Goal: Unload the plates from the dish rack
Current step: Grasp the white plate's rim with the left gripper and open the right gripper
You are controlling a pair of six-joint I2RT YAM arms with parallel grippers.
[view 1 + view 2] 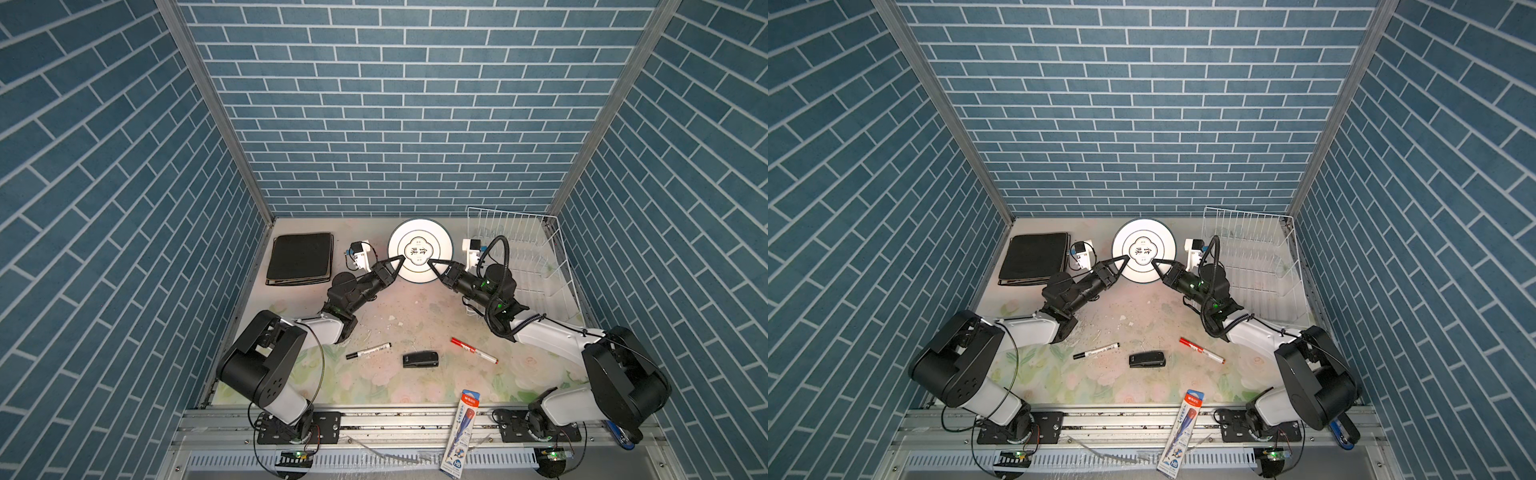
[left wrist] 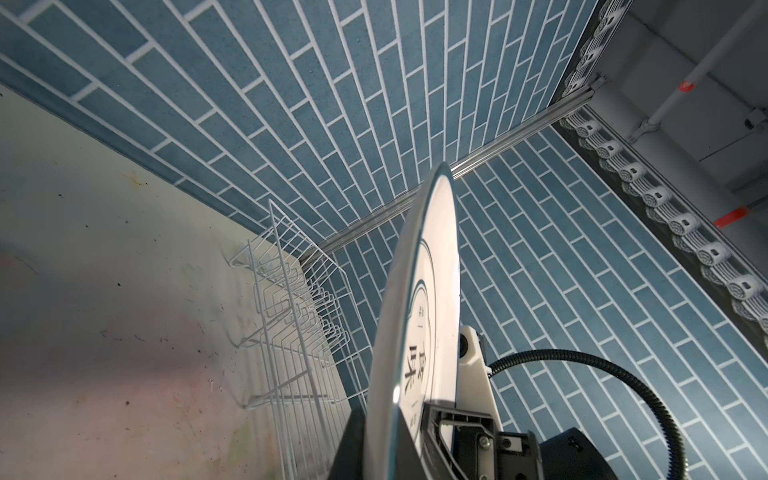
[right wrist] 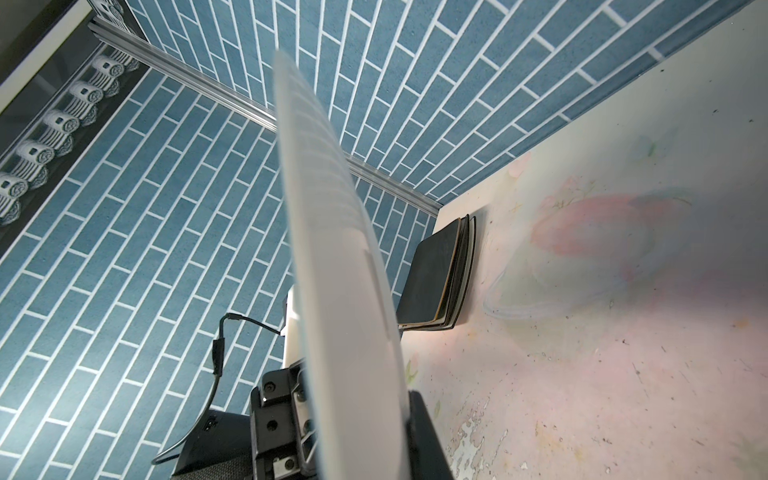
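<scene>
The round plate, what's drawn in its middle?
The round plate is white with black characters inside a dark flower-shaped outline, clearest in a top view.

round plate (image 1: 419, 237): glossy white glazed ceramic, smooth, dark printed centre mark
square plates (image 1: 300, 257): matt black top, stacked
dish rack (image 1: 536, 257): thin white-coated wire
table (image 1: 395, 307): faded floral covering, scuffed and flaking
walls (image 1: 395, 124): matt blue brick-pattern panels

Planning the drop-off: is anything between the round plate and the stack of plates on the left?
Only the left arm. Its hand grips the round plate, and its wrist camera sits between the plate and the stack. Table there looks bare.
</scene>
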